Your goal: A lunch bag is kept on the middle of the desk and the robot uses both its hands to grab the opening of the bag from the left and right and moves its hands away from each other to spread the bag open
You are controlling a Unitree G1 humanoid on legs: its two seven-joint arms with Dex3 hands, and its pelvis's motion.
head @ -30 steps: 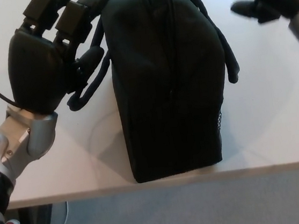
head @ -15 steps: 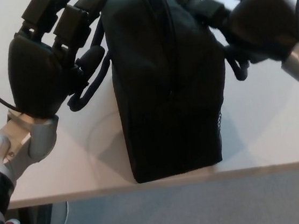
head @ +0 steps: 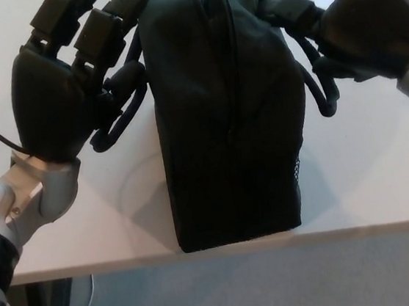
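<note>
Standing on the pale desk [head: 384, 169] near its front edge, the black lunch bag [head: 227, 121] runs with its long axis from the robot outward, the zip opening [head: 224, 55] following that axis along the top. The bag lies directly between the two hands.

Left hand [head: 54, 96]: positioned at the bag's left flank, fingers [head: 91, 29] spread and reaching toward the far top corner. They lie against the left carry strap [head: 121, 103] and the bag's edge. No closed grip on the opening can be confirmed.

Right hand [head: 363, 24]: positioned at the bag's right flank, level with the far end. Its fingers [head: 295, 10] touch the upper right side beside the right carry strap [head: 323, 88]. Whether they pinch fabric cannot be told.

Both hands sit about equally near the opening, which appears closed or barely parted. Judgement: the spread requires each hand to secure its own lip, then travel sideways, across the long axis.

Markings: a small pale patch low on the right wall is unreadable. No brand is legible.
</note>
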